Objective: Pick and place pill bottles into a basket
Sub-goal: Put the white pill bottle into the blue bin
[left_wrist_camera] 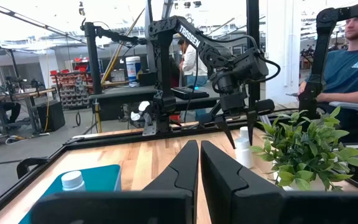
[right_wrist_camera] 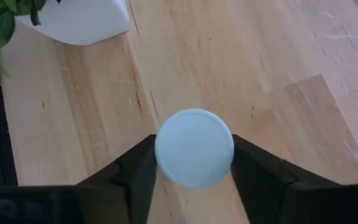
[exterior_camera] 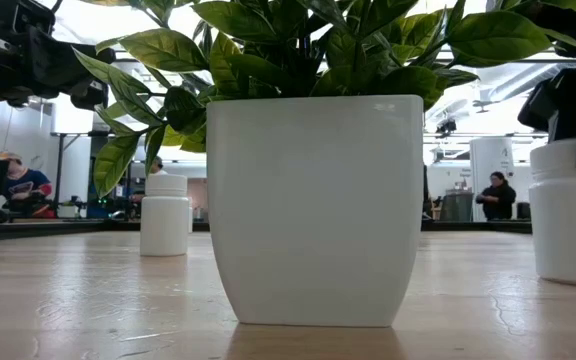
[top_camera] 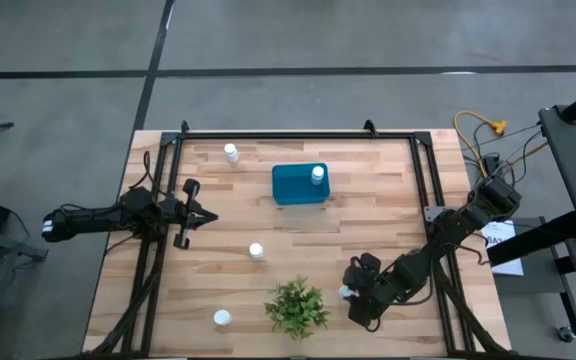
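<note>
A white pill bottle [right_wrist_camera: 194, 148] stands on the wooden table near its near right, just right of the potted plant [top_camera: 296, 306]. My right gripper [right_wrist_camera: 194, 152] is closing on it, also seen in the left wrist view [left_wrist_camera: 241, 134]. The teal basket [top_camera: 290, 188] sits at the far middle with one bottle [top_camera: 317, 174] standing inside. Three more bottles stand on their bases: far left [top_camera: 230, 152], middle [top_camera: 256, 251] and near left [top_camera: 222, 318]. My left gripper [top_camera: 200, 213] waits shut at the left, level above the table. My right gripper is closing on the bottle with its two fingers [right_wrist_camera: 138, 171] at the round cap's rim [right_wrist_camera: 161, 155], one finger on each side. The fingers slant down from above and from the table's right. The bottle is upright with its base on the table [exterior_camera: 571, 272].
The plant's white pot [exterior_camera: 313, 205] and its leaves stand close to the left of the bottle at my right gripper. A black frame [top_camera: 298, 135] runs round the table's far and side edges. People sit and stand beyond the table.
</note>
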